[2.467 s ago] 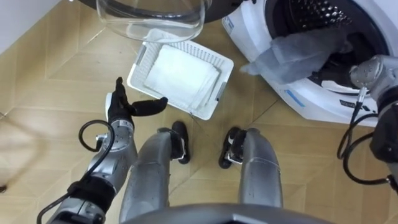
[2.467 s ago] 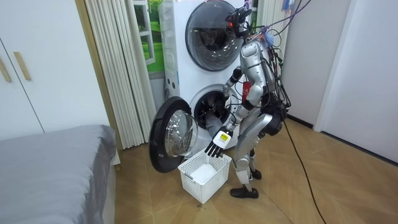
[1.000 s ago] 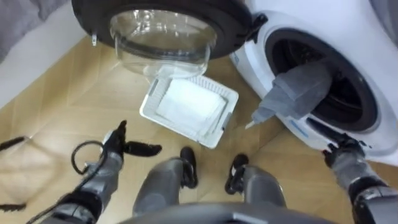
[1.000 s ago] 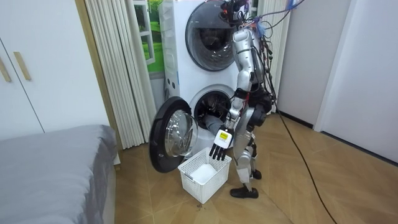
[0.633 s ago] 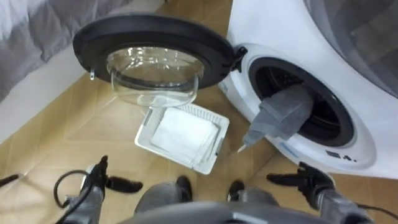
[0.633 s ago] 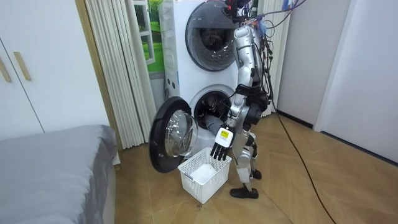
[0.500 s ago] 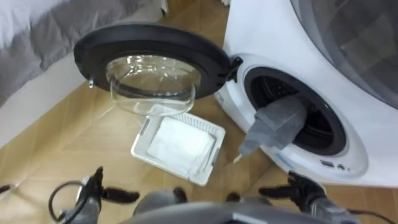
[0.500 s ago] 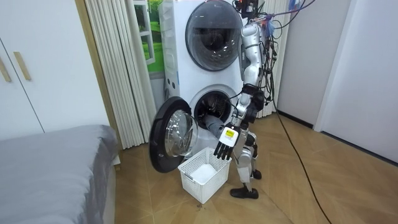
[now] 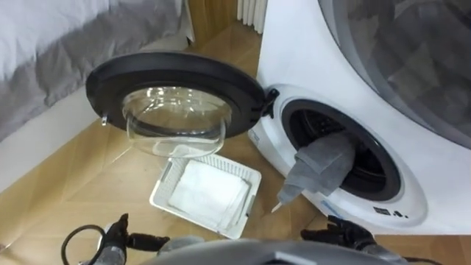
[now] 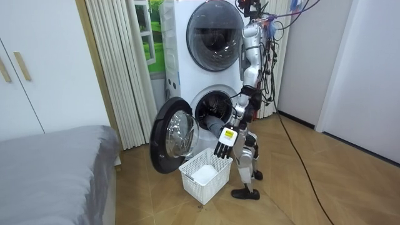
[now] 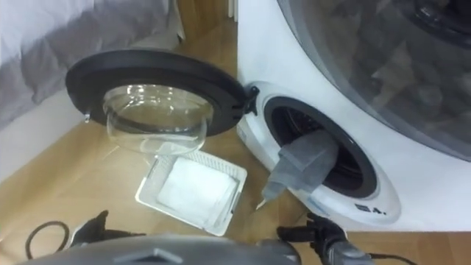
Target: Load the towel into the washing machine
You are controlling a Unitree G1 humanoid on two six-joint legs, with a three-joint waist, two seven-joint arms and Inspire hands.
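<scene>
Straightened up, my hands withdrawn. Left eye view: grey cloth towel (image 9: 321, 163) droops half out of the white front-loading washing machine (image 9: 294, 59); left hand (image 9: 122, 236) and right hand (image 9: 335, 231) spread, empty. Room view: robot upright. Right eye view: insertion half done, I judge; next, push it fully in.

A wooden floor (image 10: 325, 200) of light brown boards laid in a zigzag pattern fills the bottom of the room view and runs to the lower right. White walls (image 10: 375, 69) with a dark skirting close the right side. At the far left stand white cupboard doors (image 10: 25, 81) with slim wooden handles. A wooden post (image 10: 87, 69) rises beside them, and next to it hang long pleated pale curtains (image 10: 122, 69). A window (image 10: 153, 31) showing green sits at the top centre. A bed (image 10: 50, 162) under a grey cover occupies the lower left. The light is even and soft.
</scene>
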